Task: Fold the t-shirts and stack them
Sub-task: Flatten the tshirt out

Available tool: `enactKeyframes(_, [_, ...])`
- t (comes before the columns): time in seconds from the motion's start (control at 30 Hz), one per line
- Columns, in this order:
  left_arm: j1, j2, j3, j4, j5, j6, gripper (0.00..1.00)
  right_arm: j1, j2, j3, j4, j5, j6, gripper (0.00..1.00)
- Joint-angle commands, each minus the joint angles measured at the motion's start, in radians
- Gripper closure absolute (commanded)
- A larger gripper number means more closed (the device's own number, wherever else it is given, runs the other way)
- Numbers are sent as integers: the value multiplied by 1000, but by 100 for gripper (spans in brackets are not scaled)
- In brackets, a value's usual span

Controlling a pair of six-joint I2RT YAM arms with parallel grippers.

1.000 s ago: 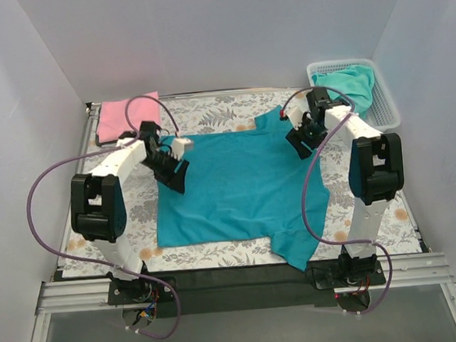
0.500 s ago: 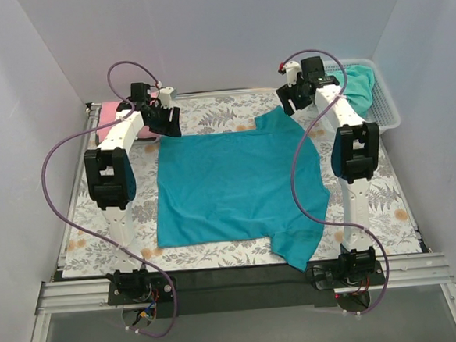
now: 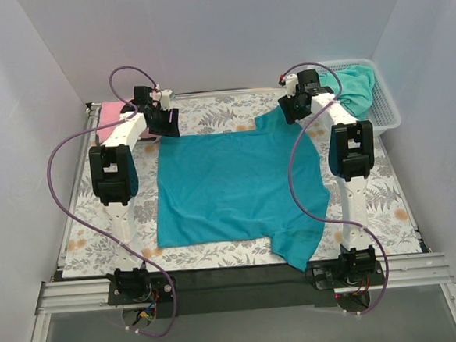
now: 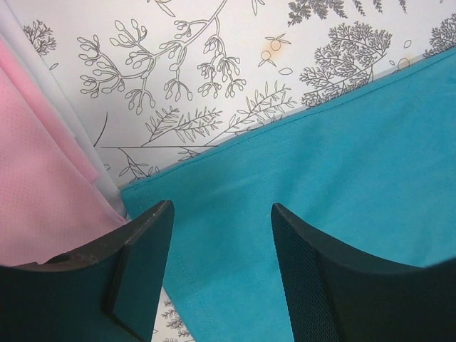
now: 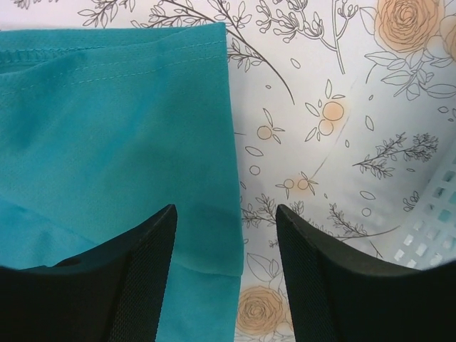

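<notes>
Teal t-shirt (image 4: 320,178), far-left corner beside pink t-shirt (image 4: 43,185)

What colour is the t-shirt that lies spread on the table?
The t-shirt is deep teal-blue, best seen in the top external view.

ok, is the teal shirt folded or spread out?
Spread out, not folded. The teal shirt lies flat on the floral cover, with its whole body outline and a sleeve showing.

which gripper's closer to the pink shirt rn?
Left. The left gripper hangs open right beside the pink shirt, over the far-left corner of the teal shirt. The right gripper, also open, is across the table near the basket.
</notes>
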Motion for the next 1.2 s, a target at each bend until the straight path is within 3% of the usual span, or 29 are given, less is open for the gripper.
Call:
enactKeyframes(0.0, [-8, -19, 39, 22, -10, 19, 47, -4, 38, 11, 41, -11, 24, 46])
enactKeyframes(0.23, [-55, 17, 48, 18, -116, 146, 47, -5, 54, -17, 37, -24, 24, 59])
enactKeyframes(0.43, [-69, 62, 74, 8, -165, 219, 51, -5, 57, -29, 18, -28, 10, 96])
enactKeyframes(0.47, [-69, 64, 73, 7, -162, 244, 52, -7, 55, -31, 15, -23, 5, 99])
enactKeyframes(0.87, [-68, 53, 120, 36, -59, 300, 55, -13, 9, -43, 14, -21, -19, 99])
enactKeyframes(1.17, [-57, 106, 131, 33, -128, 380, 61, -13, -9, -46, 14, -21, -28, 99])
